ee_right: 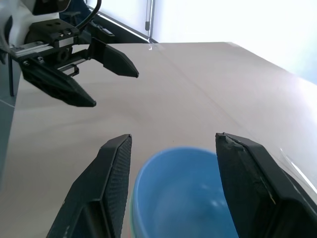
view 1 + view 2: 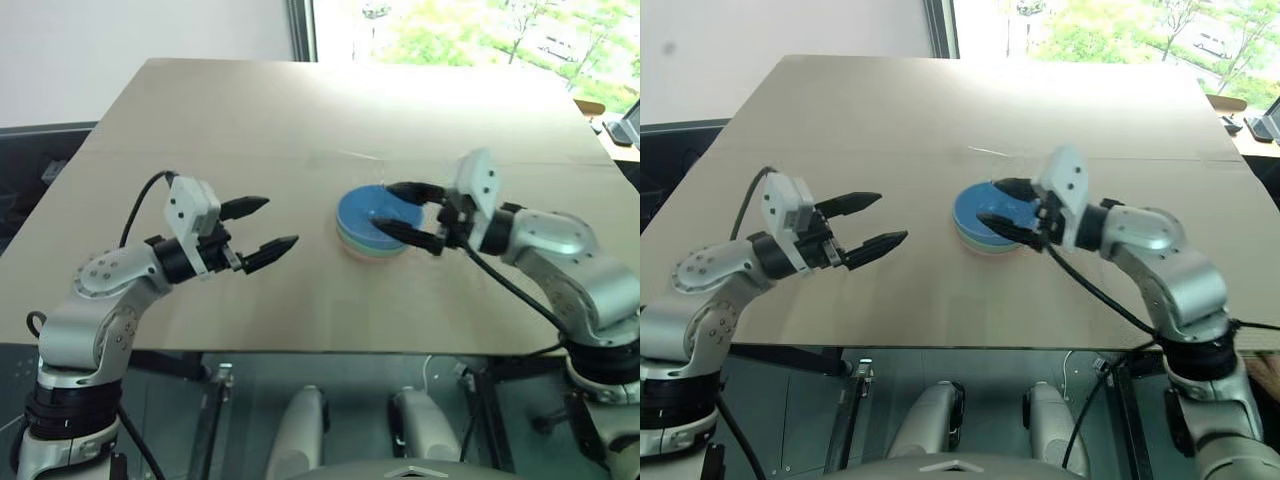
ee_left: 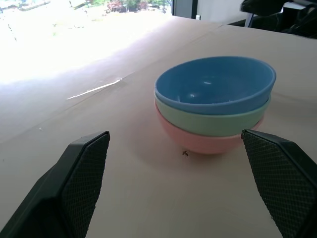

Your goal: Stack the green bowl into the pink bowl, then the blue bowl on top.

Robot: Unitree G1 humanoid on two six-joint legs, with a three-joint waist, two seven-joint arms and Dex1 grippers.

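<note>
Plain tabletop (image 2: 250, 130) carried the blue bowl (image 2: 372, 209) on green bowl (image 3: 213, 115) in pink bowl (image 3: 208, 140), unlabelled; left gripper (image 2: 272, 228) jaws wide, right gripper (image 2: 398, 209) jaws apart above the blue bowl.

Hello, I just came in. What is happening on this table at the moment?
A two-armed robot is stacking bowls on a table. The stack looks complete: the blue bowl sits on top, inside the green bowl, which sits in the pink bowl. The right gripper is open just over the blue bowl, holding nothing. The left gripper is wide open and empty, off to the side of the stack.
</note>
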